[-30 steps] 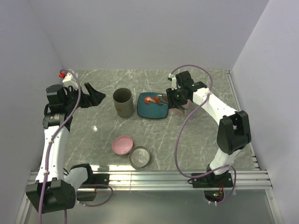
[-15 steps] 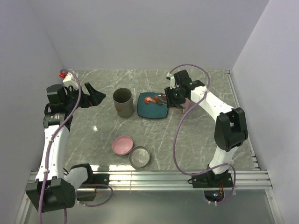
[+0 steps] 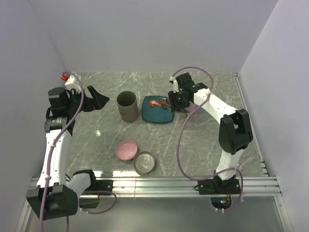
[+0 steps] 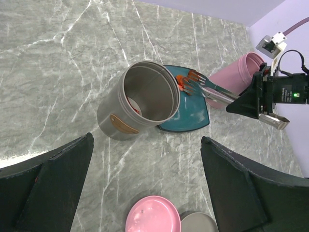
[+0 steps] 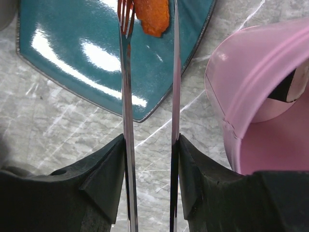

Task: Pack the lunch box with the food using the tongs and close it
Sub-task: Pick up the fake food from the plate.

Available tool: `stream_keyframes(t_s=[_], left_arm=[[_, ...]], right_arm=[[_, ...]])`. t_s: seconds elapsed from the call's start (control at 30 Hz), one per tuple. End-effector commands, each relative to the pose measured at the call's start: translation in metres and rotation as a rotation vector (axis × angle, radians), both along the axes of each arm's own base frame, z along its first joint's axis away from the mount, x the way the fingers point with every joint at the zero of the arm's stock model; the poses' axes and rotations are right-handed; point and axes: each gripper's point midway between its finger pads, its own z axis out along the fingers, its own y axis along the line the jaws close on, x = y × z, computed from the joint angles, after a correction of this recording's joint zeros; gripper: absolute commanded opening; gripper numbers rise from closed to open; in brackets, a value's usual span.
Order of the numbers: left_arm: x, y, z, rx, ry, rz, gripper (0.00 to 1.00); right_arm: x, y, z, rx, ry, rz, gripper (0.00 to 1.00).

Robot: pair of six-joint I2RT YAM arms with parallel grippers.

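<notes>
We see our right gripper [image 5: 150, 145] pinching the slim silver tongs [image 5: 127, 96] by both thin arms (their forked tips stand apart). The tips straddle an orange food piece [image 5: 153, 17] on the glossy teal plate [image 5: 72, 63], top centre of the wrist view. Our left gripper [image 4: 147, 140] gapes wide.

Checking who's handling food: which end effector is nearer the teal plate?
Right. The right end effector hovers at the teal plate, on its right edge, holding the tongs over it; the left end effector is open, left of the grey canister.
</notes>
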Motion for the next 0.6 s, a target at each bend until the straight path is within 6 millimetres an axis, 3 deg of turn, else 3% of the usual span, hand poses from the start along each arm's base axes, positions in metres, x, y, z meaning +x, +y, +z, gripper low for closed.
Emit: stream_keyframes(t_s=[0.0,0.13,0.23,0.57], left_arm=[[0.000,-0.001,0.011,0.001,-0.041,-0.009,0.99],[0.000,0.000,0.009,0.003,-0.037,-0.005,1.00],[0.000,0.000,0.009,0.003,-0.040,-0.007,0.99],[0.000,0.001,0.009,0.007,-0.038,0.000,0.99]], right_arm=[[0.011,-0.001,0.009,-0.031,-0.041,-0.010,0.51],[0.007,-0.005,0.007,-0.041,-0.036,-0.008,0.49],[0.001,-0.004,0.010,-0.031,-0.029,0.001,0.40],[-0.006,0.004,0.068,0.067,-0.099,0.020,0.31]])
